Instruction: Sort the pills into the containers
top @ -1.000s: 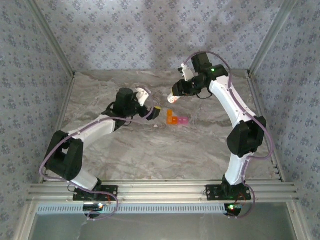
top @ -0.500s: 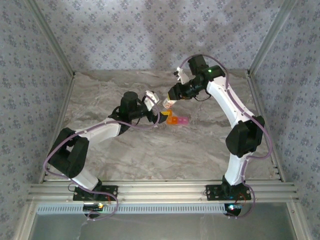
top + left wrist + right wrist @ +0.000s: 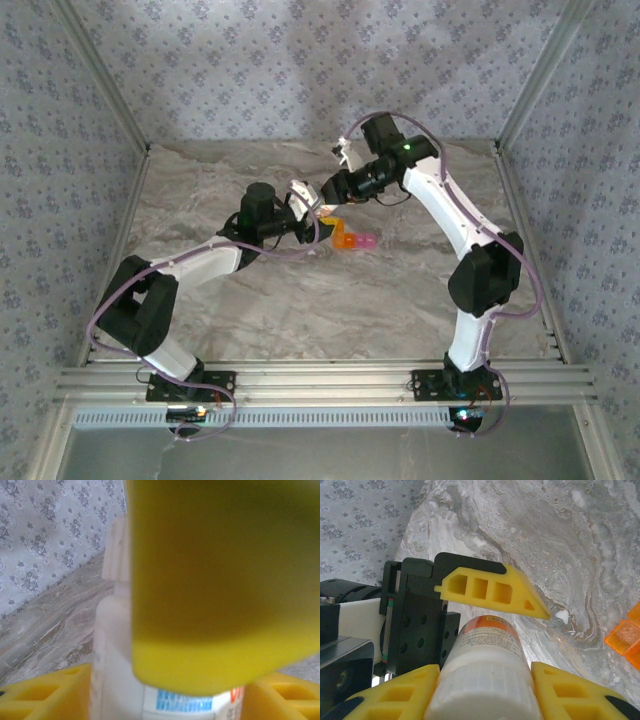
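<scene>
Blurred yellow finger [image 3: 215,580] hiding much of white bottle [image 3: 112,680] (label cut off below), orange container [image 3: 625,637] cropped at right edge

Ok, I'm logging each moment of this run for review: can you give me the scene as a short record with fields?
right gripper: shut on the white bottle, which has an orange-red band at its far end
left gripper: fingers either side of the same bottle; whether they grip it cannot be told
containers: orange and pink, joined side by side, on the table, apart from both grippers
table: marbled grey
</scene>
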Motion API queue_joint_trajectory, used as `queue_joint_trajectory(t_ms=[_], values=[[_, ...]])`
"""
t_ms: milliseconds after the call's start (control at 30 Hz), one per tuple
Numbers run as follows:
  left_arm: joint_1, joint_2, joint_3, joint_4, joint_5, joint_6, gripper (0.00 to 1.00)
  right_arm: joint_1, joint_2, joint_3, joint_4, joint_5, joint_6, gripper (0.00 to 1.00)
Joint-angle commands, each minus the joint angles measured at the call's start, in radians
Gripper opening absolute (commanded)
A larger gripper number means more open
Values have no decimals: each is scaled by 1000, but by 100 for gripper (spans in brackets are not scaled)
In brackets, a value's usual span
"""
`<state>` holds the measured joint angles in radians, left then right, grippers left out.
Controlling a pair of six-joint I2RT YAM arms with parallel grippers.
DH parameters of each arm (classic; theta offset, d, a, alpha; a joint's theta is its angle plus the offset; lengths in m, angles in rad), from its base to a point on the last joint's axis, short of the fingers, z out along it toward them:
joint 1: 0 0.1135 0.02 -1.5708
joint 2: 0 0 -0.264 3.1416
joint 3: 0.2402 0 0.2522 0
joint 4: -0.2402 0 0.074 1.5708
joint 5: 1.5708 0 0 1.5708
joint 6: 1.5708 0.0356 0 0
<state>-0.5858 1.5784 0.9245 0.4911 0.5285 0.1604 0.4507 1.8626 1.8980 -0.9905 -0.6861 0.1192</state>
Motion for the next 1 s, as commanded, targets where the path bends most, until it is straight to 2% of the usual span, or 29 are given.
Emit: queue_joint_trajectory(t_ms=[0, 300, 533, 700, 767, 867, 967], values=[[-5, -15, 7, 17, 38, -11, 63, 4, -5, -18, 7, -26, 20, 33], [-6, -27, -1, 28, 43, -34, 56, 6, -9, -35, 16, -32, 27, 33], [-6, -30, -4, 25, 47, -36, 40, 6, -11, -44, 14, -38, 28, 33], [-3, -39, 18, -36, 33, -43, 30, 3, -14, -49, 19, -43, 32, 34], [3, -43, 25, -48, 24, -69, 30, 0, -16, -51, 19, -41, 33, 40], [15, -56, 37, -87, -9, -107, 29, -24, -52, -67, 27, -16, 43, 58], [28, -72, 55, -136, -15, -132, 29, -70, -125, -131, 83, -44, 81, 66]])
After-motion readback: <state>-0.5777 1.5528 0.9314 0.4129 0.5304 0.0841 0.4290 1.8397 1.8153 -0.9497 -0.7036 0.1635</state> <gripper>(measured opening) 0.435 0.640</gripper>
